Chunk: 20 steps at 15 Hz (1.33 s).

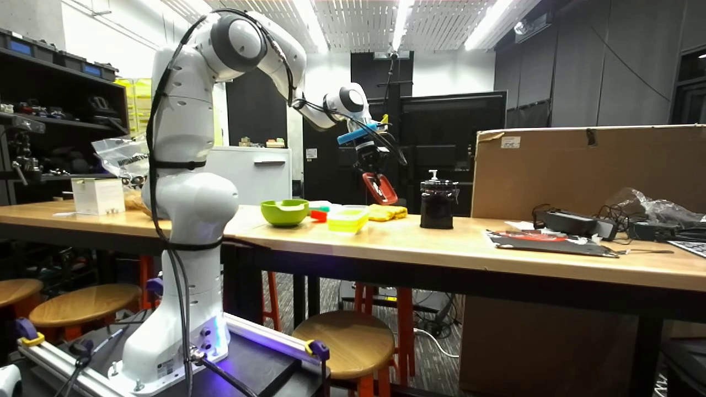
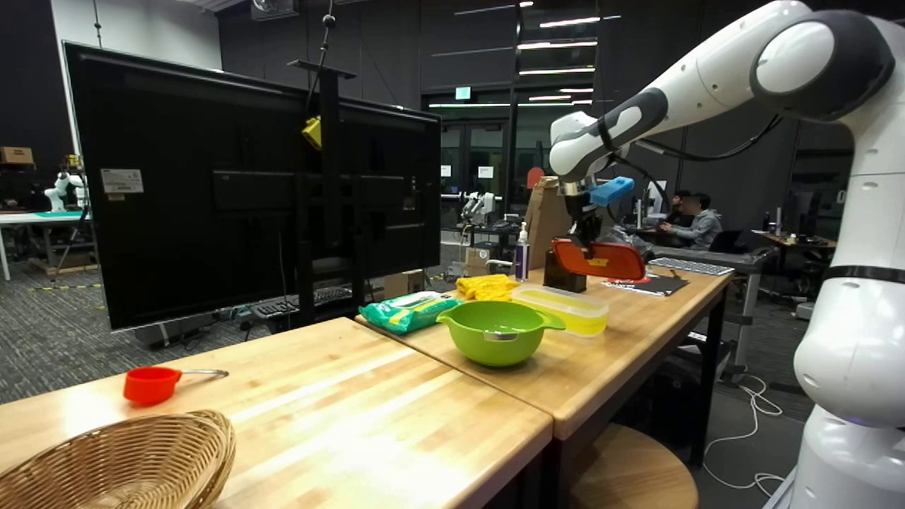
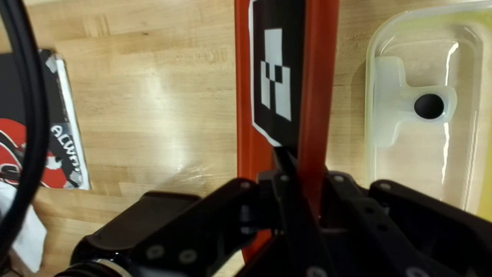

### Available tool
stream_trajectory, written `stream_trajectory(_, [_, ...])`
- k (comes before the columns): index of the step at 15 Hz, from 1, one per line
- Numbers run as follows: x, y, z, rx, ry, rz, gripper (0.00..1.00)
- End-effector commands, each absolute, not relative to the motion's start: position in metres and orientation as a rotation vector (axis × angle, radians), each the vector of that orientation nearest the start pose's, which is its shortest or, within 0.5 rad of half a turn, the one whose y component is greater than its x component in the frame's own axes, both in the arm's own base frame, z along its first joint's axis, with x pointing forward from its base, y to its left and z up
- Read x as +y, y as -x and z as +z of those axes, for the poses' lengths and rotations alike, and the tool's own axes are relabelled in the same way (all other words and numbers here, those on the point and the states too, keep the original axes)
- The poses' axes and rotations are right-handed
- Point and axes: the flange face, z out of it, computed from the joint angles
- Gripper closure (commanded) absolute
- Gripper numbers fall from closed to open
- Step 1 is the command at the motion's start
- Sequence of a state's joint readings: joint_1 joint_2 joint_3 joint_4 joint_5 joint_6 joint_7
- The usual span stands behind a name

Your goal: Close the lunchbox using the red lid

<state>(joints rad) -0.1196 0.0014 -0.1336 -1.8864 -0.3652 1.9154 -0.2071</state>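
Observation:
My gripper (image 1: 373, 169) is shut on the red lid (image 1: 380, 189) and holds it in the air, steeply tilted. In an exterior view the black fingers (image 2: 585, 242) grip the lid's upper long edge, and its broad red face (image 2: 623, 261) shows. In the wrist view the fingers (image 3: 303, 173) pinch one long rim of the lid (image 3: 246, 123); a black-and-white marker is on it. The lunchbox is a clear, yellow-tinted rectangular container (image 1: 347, 219) standing open on the table. It also shows in an exterior view (image 2: 587, 324), below the lid, and at the right of the wrist view (image 3: 407, 169), beside the lid.
A lime-green bowl (image 2: 498, 346) stands beside the lunchbox. A yellow cloth (image 1: 388, 213) and green wipes pack (image 2: 409, 311) lie behind. A black pump dispenser (image 1: 437, 205) stands close to the lid. A red cup (image 2: 150, 385) and wicker basket (image 2: 205, 452) are farther off.

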Motion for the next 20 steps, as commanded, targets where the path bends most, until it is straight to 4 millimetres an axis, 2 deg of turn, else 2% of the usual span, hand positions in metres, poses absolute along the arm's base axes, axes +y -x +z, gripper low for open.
stream_trajectory(1, [-0.137,-0.502,0.524,-0.031,3.595,0.111,0.97])
stream_trajectory(6, [-0.103,-0.464,0.531,0.042,3.707,0.150,0.97])
stream_trajectory(10, [-0.066,-0.455,0.534,0.072,3.787,0.134,0.97])
stream_trajectory(15, [-0.022,-0.478,0.529,-0.008,3.861,0.057,0.97])
stream_trajectory(20, [0.000,-0.504,0.513,-0.010,3.893,-0.016,0.97])
